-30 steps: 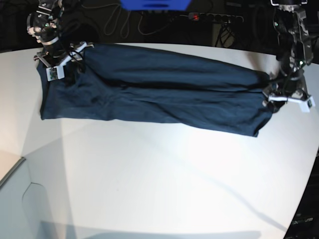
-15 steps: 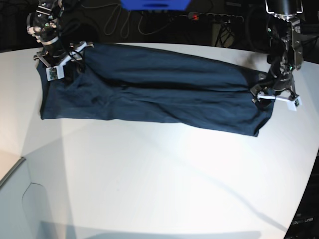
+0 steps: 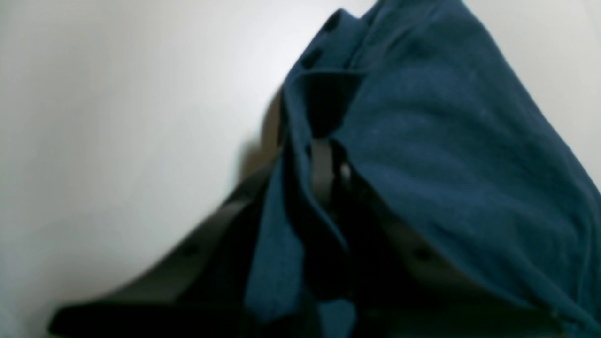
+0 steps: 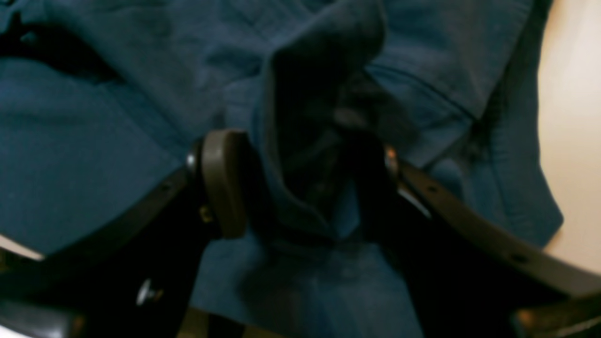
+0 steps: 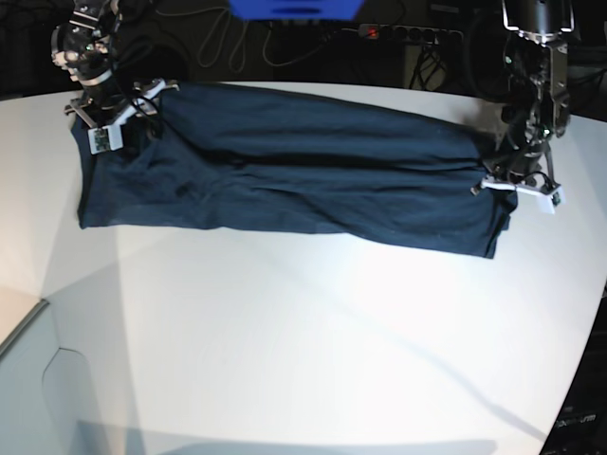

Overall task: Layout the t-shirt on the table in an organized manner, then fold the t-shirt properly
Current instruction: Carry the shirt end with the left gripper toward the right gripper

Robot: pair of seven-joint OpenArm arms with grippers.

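Observation:
The dark navy t-shirt (image 5: 303, 166) lies stretched in a long band across the far half of the white table (image 5: 303, 332). My left gripper (image 5: 507, 185) is at the shirt's right end in the base view. In the left wrist view it (image 3: 324, 164) is shut on a bunched edge of the t-shirt (image 3: 446, 141), which drapes over the fingers. My right gripper (image 5: 119, 128) is at the shirt's far left corner. In the right wrist view it (image 4: 300, 183) stands open, with a raised ridge of t-shirt (image 4: 94, 141) between its pads (image 4: 220, 188).
A blue box (image 5: 294, 8), a power strip (image 5: 408, 33) and cables sit in the dark behind the table. The tabletop's curved edge runs down the right side (image 5: 579, 360), and a step edge shows at the lower left (image 5: 38, 313).
My left gripper has moved left and farther back onto the shirt's right end and closed on the cloth. The right arm and the rest of the shirt have stayed put.

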